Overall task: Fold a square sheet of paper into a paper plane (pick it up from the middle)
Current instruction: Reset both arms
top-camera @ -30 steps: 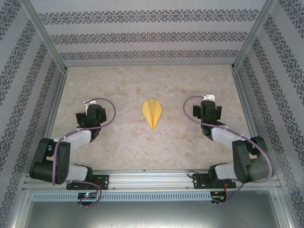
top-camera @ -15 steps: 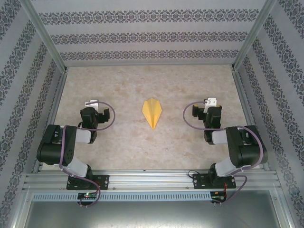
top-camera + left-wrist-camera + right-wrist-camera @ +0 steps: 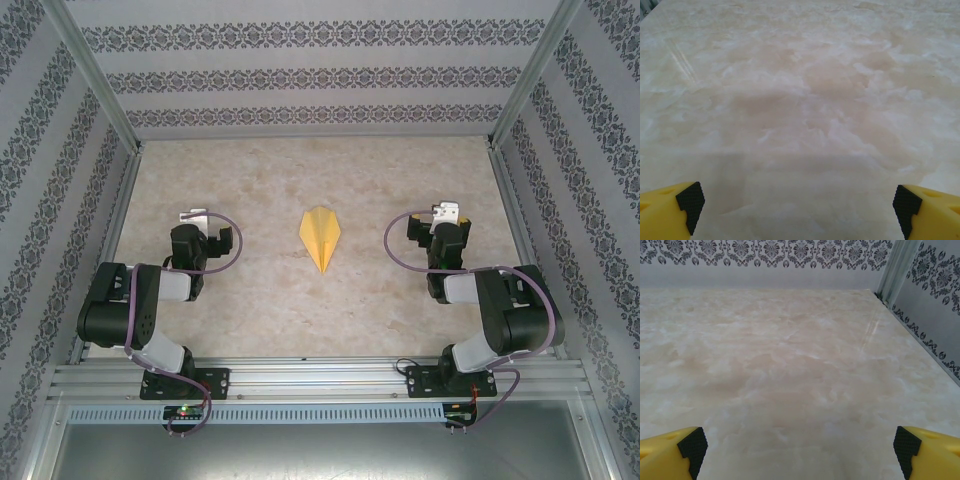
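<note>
Paper plane point(image 3: 321, 238): yellow, a slim dart shape folded down from the square sheet.
Tip: pointed, aimed at the near edge where the arm bases sit.
Tail: the wider end, facing the far wall, with a small peak at its middle.
Crease: one centre line runs tip to tail, and the two halves differ slightly in shade.
Position: lies on the table point(image 3: 260, 300) near its middle, between the two arms and well apart from both.
Contact: nothing touches it.
Table surface: pale beige marbled pattern, bare around the plane.
Left gripper point(image 3: 797, 202): jaws spread wide over bare table, nothing between them; yellow fingers with black pads point(image 3: 690, 200).
Right gripper point(image 3: 799, 445): jaws spread wide, holding nothing, facing the far right corner.
Arms: both bent and reaching forward over the sides of the table.
Walls point(image 3: 300, 80): grey with bands of dark ornament.
</note>
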Motion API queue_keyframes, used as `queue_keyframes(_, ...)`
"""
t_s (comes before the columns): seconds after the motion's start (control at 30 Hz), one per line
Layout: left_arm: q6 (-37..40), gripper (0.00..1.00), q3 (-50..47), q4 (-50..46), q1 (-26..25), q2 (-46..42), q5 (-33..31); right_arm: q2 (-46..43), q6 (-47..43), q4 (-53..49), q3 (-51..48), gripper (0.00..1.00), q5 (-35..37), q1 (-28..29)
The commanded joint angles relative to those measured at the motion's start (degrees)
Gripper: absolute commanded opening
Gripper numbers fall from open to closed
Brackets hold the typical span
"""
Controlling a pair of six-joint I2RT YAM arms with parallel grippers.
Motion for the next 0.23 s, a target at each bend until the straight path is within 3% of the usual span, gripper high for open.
queue_keyframes(0.0, 0.47, 1.0, 0.79, 2.21, 0.39, -0.24, 1.1, -0.33, 0.13, 1.61, -0.36, 0.98, 0.77, 0.06)
queue_keyframes(0.2, 0.47, 1.0, 0.79, 2.21, 0.39, -0.22, 1.1, -0.39, 0.55, 0.8, -0.03, 0.98, -0.94, -0.65)
